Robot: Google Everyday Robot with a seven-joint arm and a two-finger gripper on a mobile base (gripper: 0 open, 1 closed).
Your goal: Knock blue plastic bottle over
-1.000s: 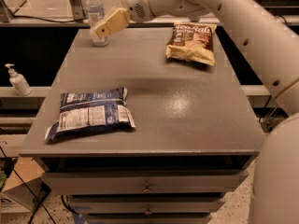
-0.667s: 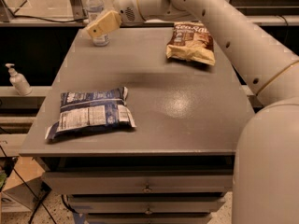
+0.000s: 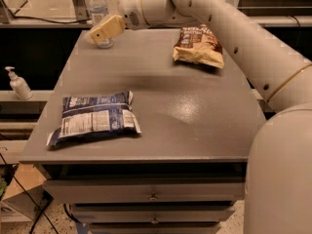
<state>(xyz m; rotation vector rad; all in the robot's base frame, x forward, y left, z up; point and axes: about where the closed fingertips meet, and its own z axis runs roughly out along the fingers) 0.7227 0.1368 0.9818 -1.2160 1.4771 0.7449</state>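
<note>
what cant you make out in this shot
1. Camera view: the lower part of the blue plastic bottle is hidden behind the gripper at the table's far left corner; whether the two touch cannot be told.
2. The bottle's label print is too small to read.
3. The print on the dark blue snack bag is blurred.
4. The robot arm is cut off by the right edge.

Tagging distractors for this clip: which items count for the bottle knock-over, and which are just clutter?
Job:
- blue plastic bottle, upright at the back-left corner of the table
- gripper, in front of the bottle's lower part

Clutter:
- dark blue snack bag, front left
- brown snack bag, back right
- white pump bottle, off the table, to its left
</note>
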